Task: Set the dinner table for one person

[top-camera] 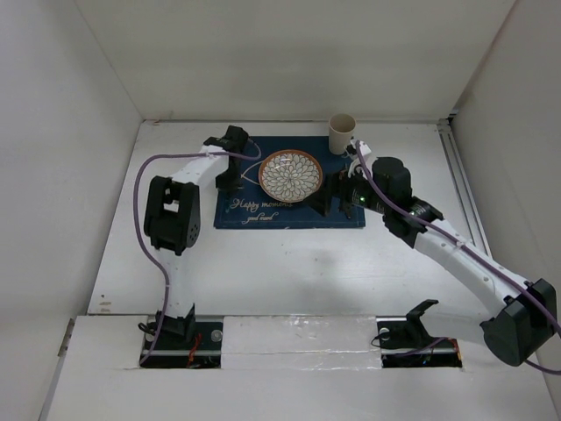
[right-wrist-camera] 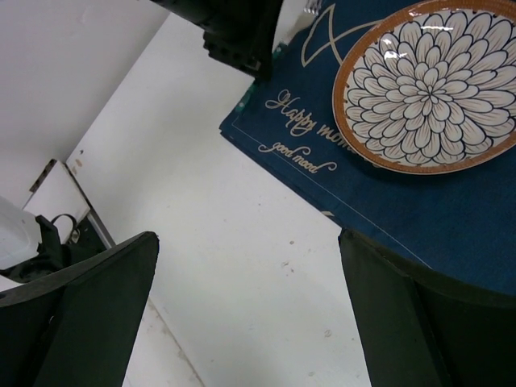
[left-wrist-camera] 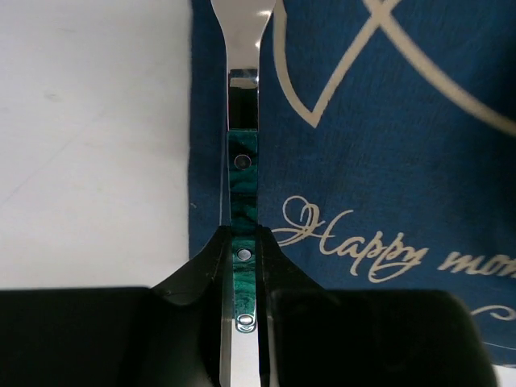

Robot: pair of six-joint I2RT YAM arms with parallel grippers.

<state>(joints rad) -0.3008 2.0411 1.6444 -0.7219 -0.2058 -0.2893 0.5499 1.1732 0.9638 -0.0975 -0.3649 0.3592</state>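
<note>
The white dinner table (top-camera: pixel 289 263) carries a navy placemat (top-camera: pixel 263 210) with a flower-patterned plate (top-camera: pixel 290 175) on it. A beige cup (top-camera: pixel 342 133) stands at the mat's far right corner. My left gripper (top-camera: pixel 230 168) is at the mat's left edge. In the left wrist view it (left-wrist-camera: pixel 244 242) is shut on the green handle of a steel utensil (left-wrist-camera: pixel 243 161), which runs along the mat's left border (left-wrist-camera: pixel 387 161); its head is cut off. My right gripper (top-camera: pixel 323 202) is beside the plate's near right rim. It is open and empty (right-wrist-camera: pixel 246 238) over the mat.
White walls close in the table at the back and both sides. A rail runs along the right edge (top-camera: pixel 460 184). The arm bases sit at the near edge (top-camera: pixel 175 338). The plate (right-wrist-camera: pixel 427 85) and the mat's writing (right-wrist-camera: pixel 302 125) show in the right wrist view.
</note>
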